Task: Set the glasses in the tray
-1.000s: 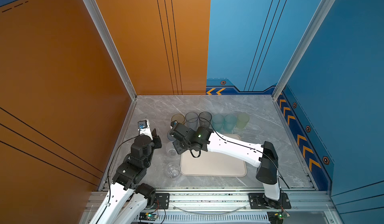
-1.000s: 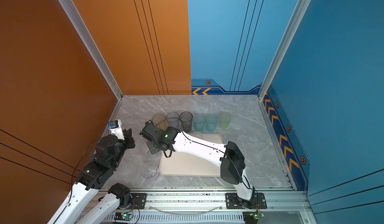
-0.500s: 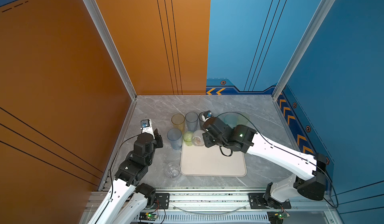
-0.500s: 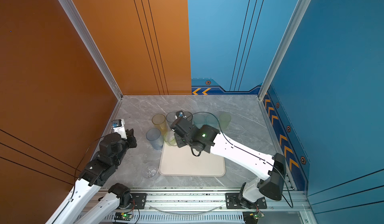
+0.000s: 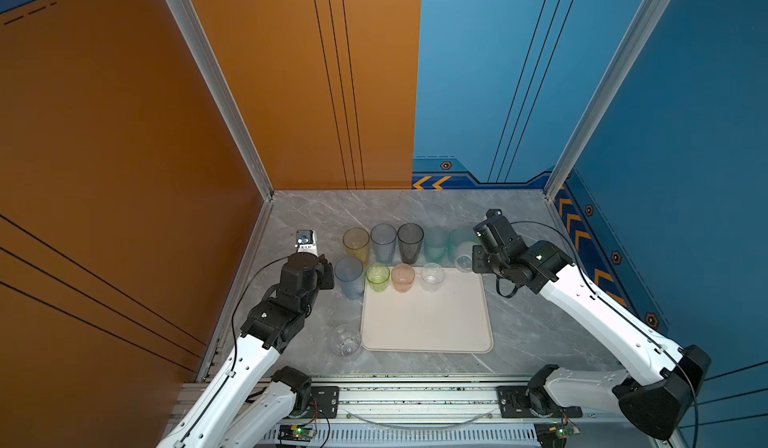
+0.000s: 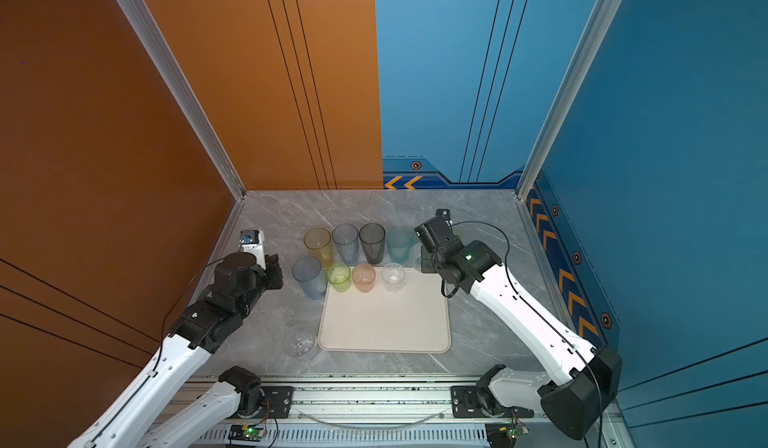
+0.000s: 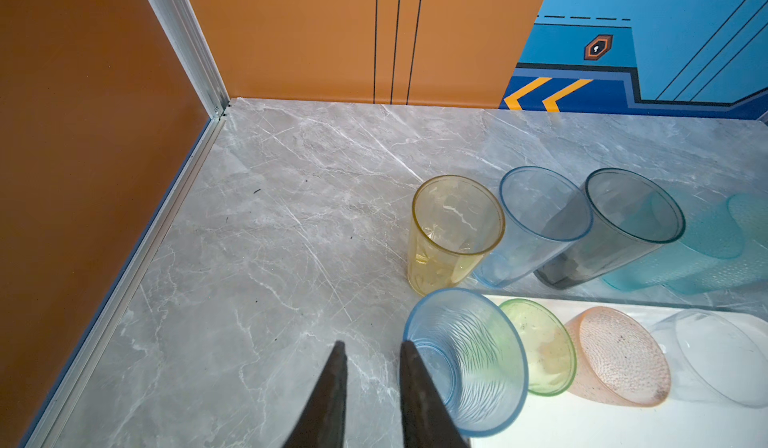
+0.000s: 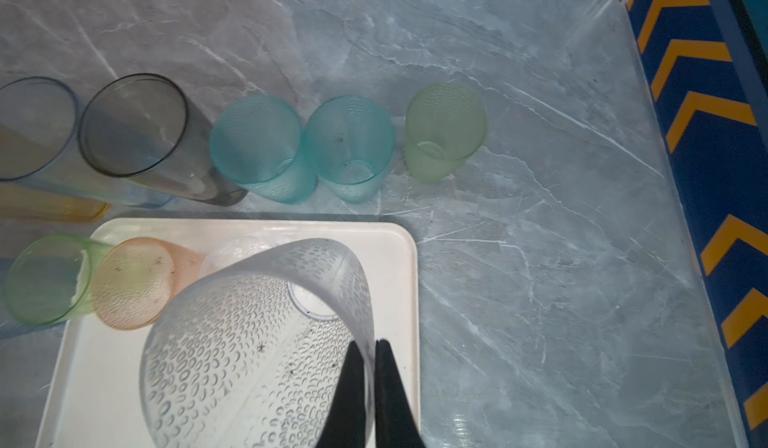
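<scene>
The clear dimpled tumbler [image 8: 249, 342] is pinched at its rim by the right gripper [image 8: 371, 344], with a corner of the cream tray [image 8: 399, 258] below it. The left gripper [image 7: 370, 346] is held slightly parted and empty, with a blue ribbed tumbler [image 7: 469, 358] just beside it.

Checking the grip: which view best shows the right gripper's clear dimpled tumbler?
Right wrist view: the clear dimpled tumbler looms large, wall pinched by the right gripper. Both top views show a sliver beside the gripper; left wrist view misses it.

Three glasses [image 5: 402, 277] in tray [image 5: 424, 321], far side
</scene>
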